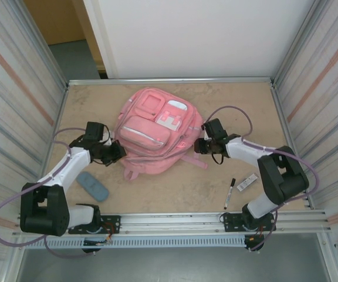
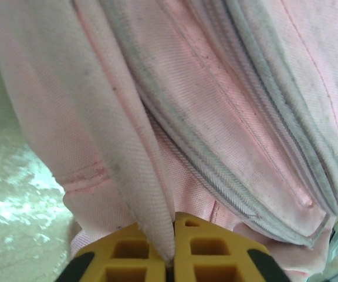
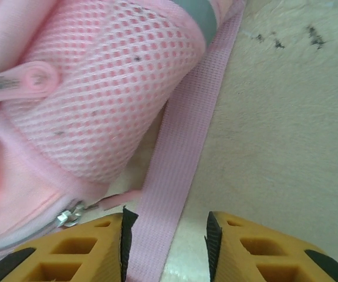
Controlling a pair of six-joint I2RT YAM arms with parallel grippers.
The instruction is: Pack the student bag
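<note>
The left claw [image 1: 117,151] pinches a fold of pink cloth at the left edge of the bag [image 1: 151,132], its fingers almost together. The bag lies flat, pockets up, mid-table [image 1: 175,188] toward the far side, its long axis running near to far, loose straps at the near end. At its right edge the right claw [image 1: 199,145] stands spread, a strap [image 3: 181,176] lying between its fingers.

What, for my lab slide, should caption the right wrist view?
Right pincer open astride the student bag's pink strap, beside its mesh pocket.
</note>
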